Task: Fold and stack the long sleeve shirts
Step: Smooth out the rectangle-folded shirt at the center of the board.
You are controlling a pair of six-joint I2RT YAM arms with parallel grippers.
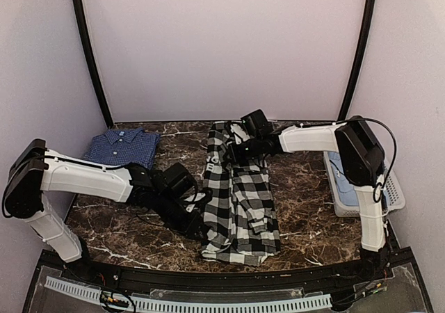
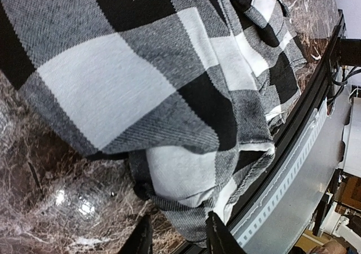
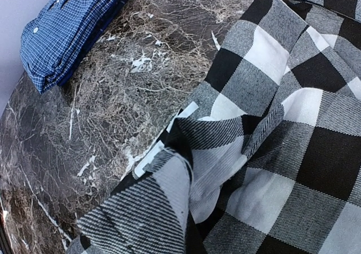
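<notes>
The black-and-white checked shirt (image 1: pixel 240 202) lies lengthwise in the middle of the marble table, rumpled and partly folded over. My left gripper (image 1: pixel 203 219) is at its near left edge. In the left wrist view the gripper (image 2: pixel 179 237) has its fingers apart, with the shirt's hem (image 2: pixel 192 209) hanging between them. My right gripper (image 1: pixel 233 153) is over the shirt's far part, in from its left edge. In the right wrist view its fingers are hidden under a raised fold of the shirt (image 3: pixel 169 197), which looks pinched. The dark blue shirt (image 1: pixel 122 146) lies folded at the back left and also shows in the right wrist view (image 3: pixel 67 28).
A white slotted basket (image 1: pixel 396 191) stands at the right edge beside the right arm's base. The table's black front rail (image 2: pixel 304 113) runs close to the shirt's near end. Bare marble (image 3: pixel 124 96) separates the two shirts.
</notes>
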